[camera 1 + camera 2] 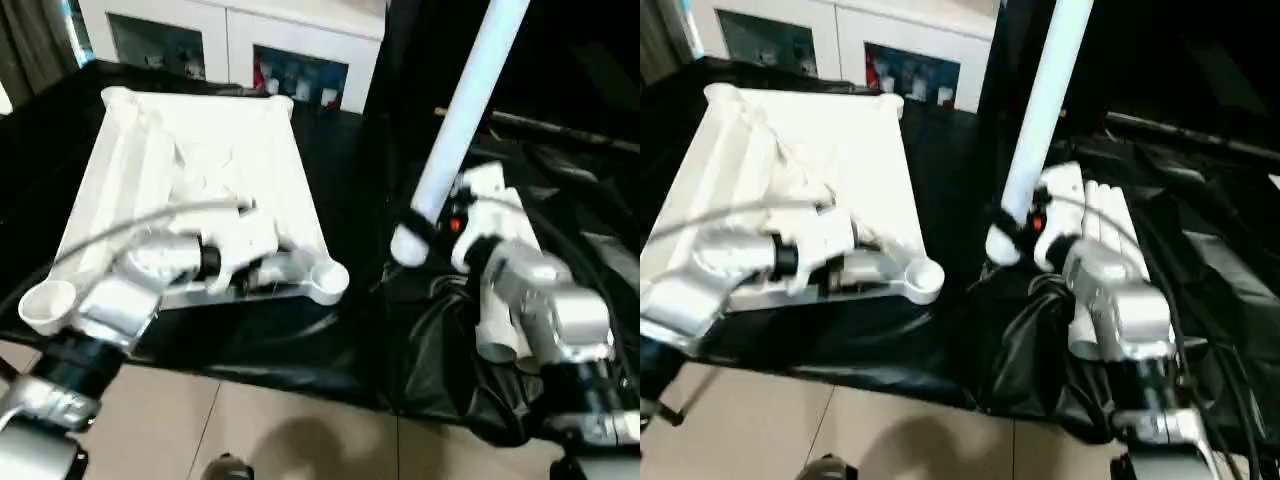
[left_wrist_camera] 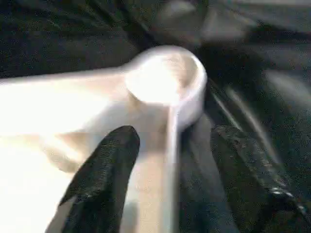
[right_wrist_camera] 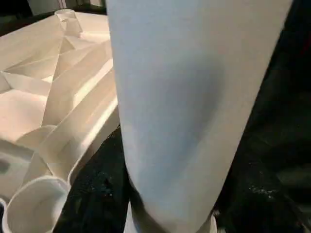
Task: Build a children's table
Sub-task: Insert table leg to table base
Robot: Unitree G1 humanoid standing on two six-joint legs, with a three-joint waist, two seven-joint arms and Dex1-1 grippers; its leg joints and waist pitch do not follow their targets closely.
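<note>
**Item: table top, underside up, with one leg in hand — near-right socket awaiting its leg**

*Head views.* The table top is lying ribbed side up on the black-draped worktop, its open corner sockets facing upward so that legs can be dropped in from above. The near-right socket is sitting close to the worktop's front edge; a second socket is showing at the near-left corner. The right gripper is holding one white leg near its lower end, the tube rising steeply and leaning away toward the worktop's far side, its rounded foot just right of the table top (probably carried upright to be lined up with a socket). Spare legs are lying on the cloth beneath that arm. The left gripper is reaching over the top's front edge, likely to steady the piece. A white cabinet with glass doors is standing beyond the far edge.

*Left wrist view.* The left gripper's two black fingers are standing spread, one over the white rim beside the socket, the other over the dark cloth; they are straddling the edge, and no contact can be made out.

*Right wrist view.* The leg is crossing close before the camera, its end seated at the gripper, whose jaws are clamping it (the black fingers showing on both sides of the tube). The ribbed underside and an empty socket are lying just beside it.
</note>
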